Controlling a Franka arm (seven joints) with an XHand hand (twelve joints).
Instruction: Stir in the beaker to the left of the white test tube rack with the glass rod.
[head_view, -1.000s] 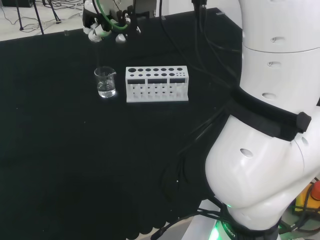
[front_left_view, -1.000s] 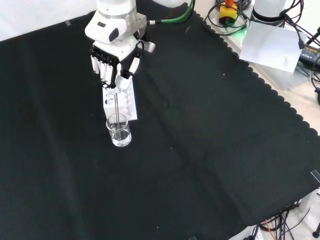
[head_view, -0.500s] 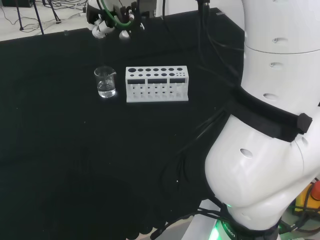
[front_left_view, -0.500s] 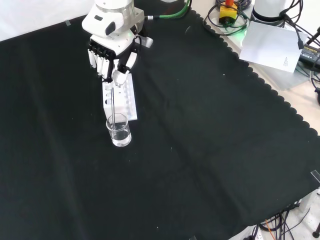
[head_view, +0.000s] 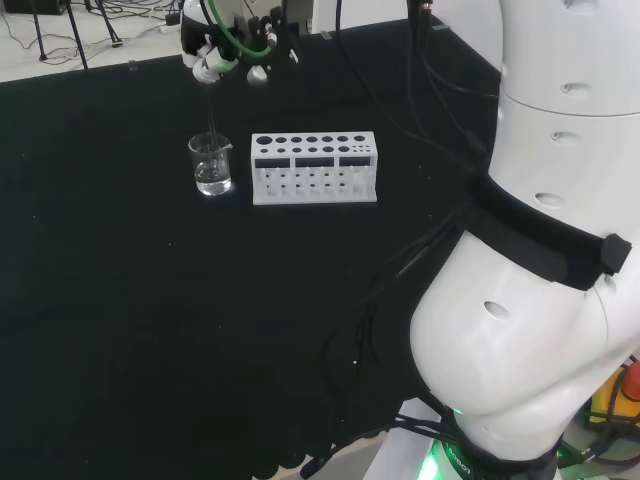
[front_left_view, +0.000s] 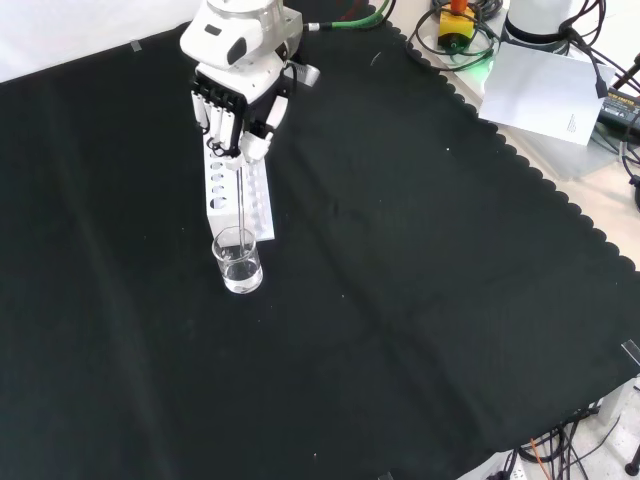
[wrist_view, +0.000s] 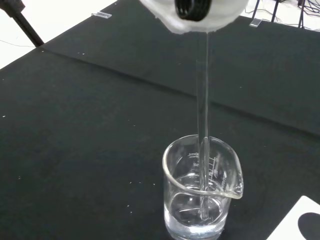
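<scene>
A small clear beaker (head_view: 212, 165) (front_left_view: 238, 261) (wrist_view: 201, 187) with a little clear liquid stands on the black cloth, just left of the white test tube rack (head_view: 314, 168) (front_left_view: 237, 198) in the head view. The hand (head_view: 228, 50) (front_left_view: 238, 95) hangs above the beaker, its fingers curled round the top of a thin glass rod (front_left_view: 241, 210) (wrist_view: 202, 100). The rod points straight down. In the wrist view its lower end dips inside the beaker, into the liquid.
The arm's big white links (head_view: 545, 250) stand at the right of the head view. In the front view, papers (front_left_view: 545, 90) and cables lie past the cloth's scalloped far right edge. Wide bare cloth stretches around the beaker and rack.
The hand has risen with the rod and shifted slightly right in both views. The beaker and rack have stayed put.
</scene>
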